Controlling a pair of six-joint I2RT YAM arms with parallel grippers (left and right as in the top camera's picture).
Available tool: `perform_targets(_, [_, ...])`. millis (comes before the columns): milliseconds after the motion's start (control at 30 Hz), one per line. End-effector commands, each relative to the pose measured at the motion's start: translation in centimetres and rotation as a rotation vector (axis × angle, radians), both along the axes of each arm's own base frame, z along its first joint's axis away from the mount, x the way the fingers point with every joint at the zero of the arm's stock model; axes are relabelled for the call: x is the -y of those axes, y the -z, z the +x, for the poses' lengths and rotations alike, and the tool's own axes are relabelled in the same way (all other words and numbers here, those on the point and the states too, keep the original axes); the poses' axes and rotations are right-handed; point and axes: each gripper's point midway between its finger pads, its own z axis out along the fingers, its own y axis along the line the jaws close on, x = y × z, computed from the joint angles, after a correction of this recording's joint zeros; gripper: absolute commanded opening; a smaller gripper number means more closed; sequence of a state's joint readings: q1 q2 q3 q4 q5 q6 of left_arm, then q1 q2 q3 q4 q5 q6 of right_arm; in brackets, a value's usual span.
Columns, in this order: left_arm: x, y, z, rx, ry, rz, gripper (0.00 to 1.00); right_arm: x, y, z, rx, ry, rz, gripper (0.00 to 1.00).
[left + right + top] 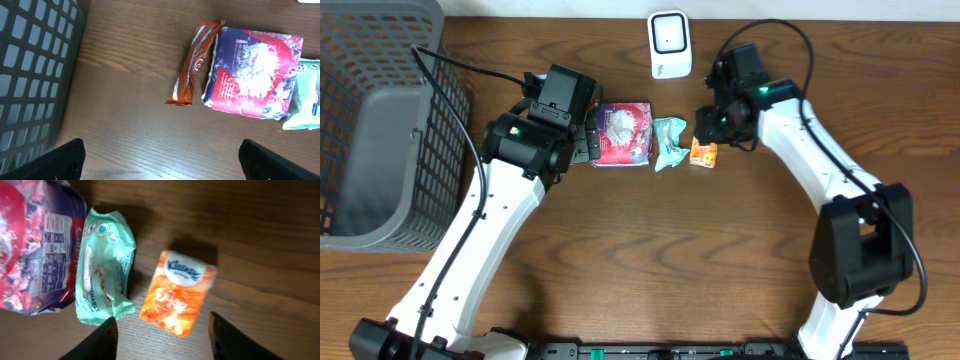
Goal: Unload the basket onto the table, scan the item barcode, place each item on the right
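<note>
A small orange tissue pack (703,152) (177,294) lies on the wooden table, right of a mint wipes pack (668,142) (104,280) and a red and purple package (623,133) (255,72). My right gripper (704,136) (162,327) hovers over the orange pack. Its jaws stand apart on either side of the pack's near corner and touch nothing. A brown snack bar (194,60) lies left of the red package. My left gripper (582,135) (162,162) is wide open over bare wood near that bar. A white scanner (669,44) stands at the back.
A grey wire basket (380,120) (30,75) fills the left side of the table, close to my left arm. The items lie in a row in the middle of the table, in front of the scanner.
</note>
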State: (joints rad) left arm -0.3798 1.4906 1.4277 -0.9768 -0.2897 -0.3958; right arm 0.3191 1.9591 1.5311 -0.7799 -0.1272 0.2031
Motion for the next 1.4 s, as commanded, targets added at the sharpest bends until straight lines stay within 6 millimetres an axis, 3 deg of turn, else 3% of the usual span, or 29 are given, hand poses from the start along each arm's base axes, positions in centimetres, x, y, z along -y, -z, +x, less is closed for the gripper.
perform_targets(0, [-0.1, -0.4, 0.2, 0.010, -0.007, -0.002, 0.98, -0.4, 1.2, 0.4, 0.012, 0.033, -0.084, 0.50])
perform_targets(433, [-0.1, -0.4, 0.2, 0.010, -0.007, -0.003, 0.98, -0.5, 2.3, 0.3, 0.068, 0.130, -0.238, 0.50])
perform_targets(800, [-0.1, -0.4, 0.2, 0.010, -0.007, -0.003, 0.98, -2.0, 6.3, -0.1, 0.026, 0.096, -0.265, 0.52])
perform_targets(967, [-0.1, -0.4, 0.2, 0.010, -0.007, -0.002, 0.98, -1.2, 7.9, -0.3, 0.019, 0.099, -0.346, 0.46])
perform_targets(1133, [-0.1, -0.4, 0.2, 0.010, -0.007, -0.003, 0.98, 0.0, 8.1, -0.8, 0.005, 0.107, -0.404, 0.31])
perform_targets(1267, [-0.1, -0.4, 0.2, 0.010, -0.007, -0.002, 0.98, 0.3, 8.3, -1.2, -0.016, 0.104, -0.417, 0.27])
perform_targets(1367, [-0.1, -0.4, 0.2, 0.010, -0.007, -0.003, 0.98, 0.7, 8.4, -1.6, -0.041, 0.105, -0.423, 0.12])
